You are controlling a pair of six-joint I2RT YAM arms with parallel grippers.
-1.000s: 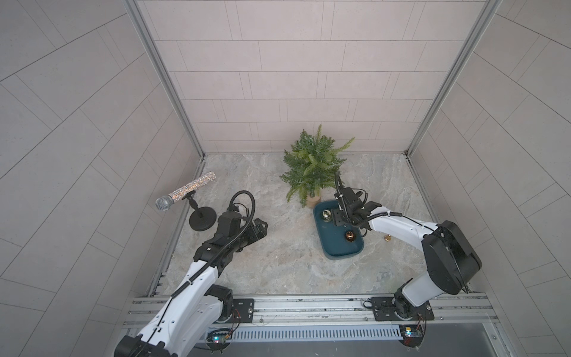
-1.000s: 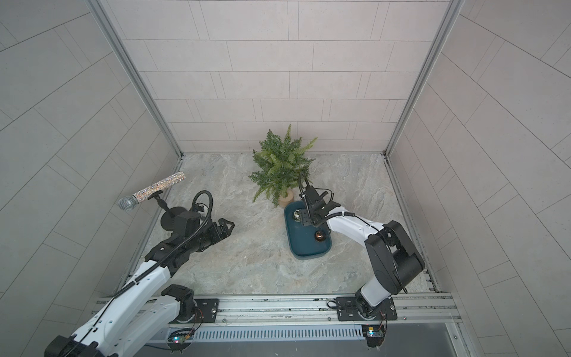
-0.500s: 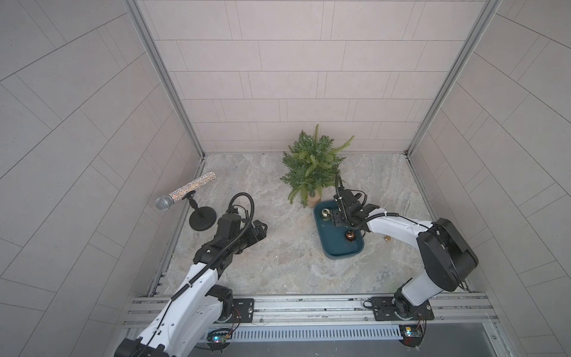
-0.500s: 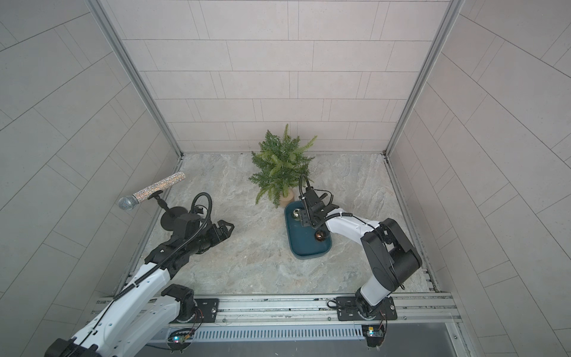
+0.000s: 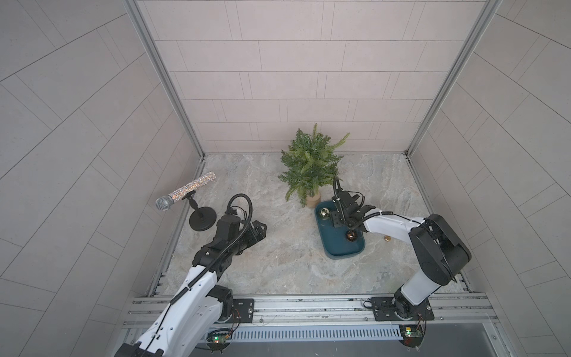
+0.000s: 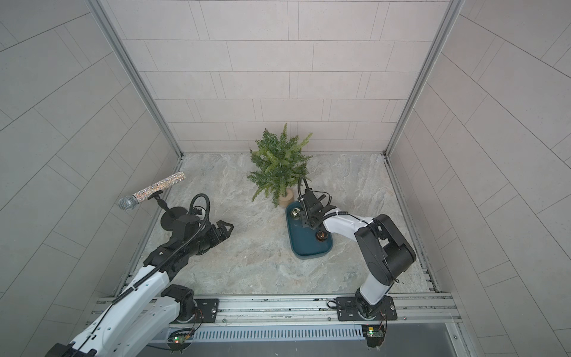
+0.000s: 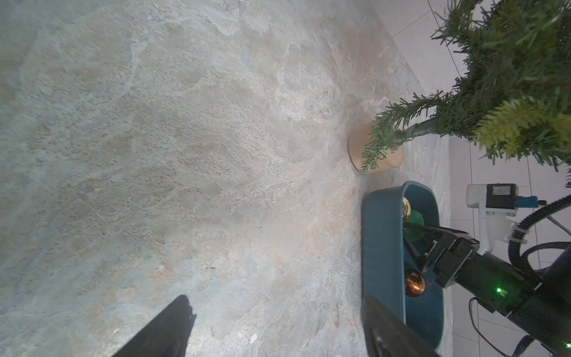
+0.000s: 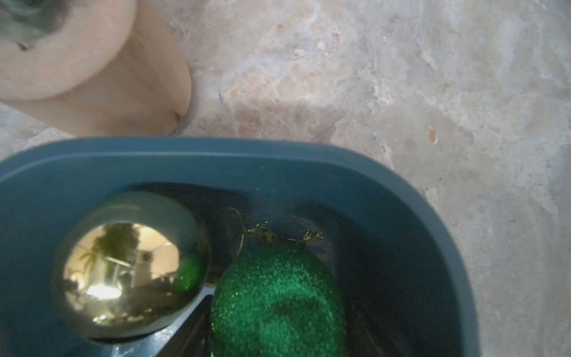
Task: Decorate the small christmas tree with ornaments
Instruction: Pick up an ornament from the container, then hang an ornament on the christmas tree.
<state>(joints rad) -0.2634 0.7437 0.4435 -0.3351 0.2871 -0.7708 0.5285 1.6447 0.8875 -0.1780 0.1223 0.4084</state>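
R pincer [image 5: 336, 217] astride green bauble [image 8: 278, 303] in teal tray [image 8: 278, 160], grip unclear; gold bauble [image 8: 129, 265] alongside, tree base [image 8: 92, 77] nearby.

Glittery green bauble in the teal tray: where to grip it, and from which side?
Probably the round body of the glittery green bauble, from above: walls of the teal plastic tray block side approaches, and its cord loop looks too thin.

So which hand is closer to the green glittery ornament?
Right. The right hand is down in the teal tray, right at the green ornament; the left hand hovers open over the table, well away from the tray.
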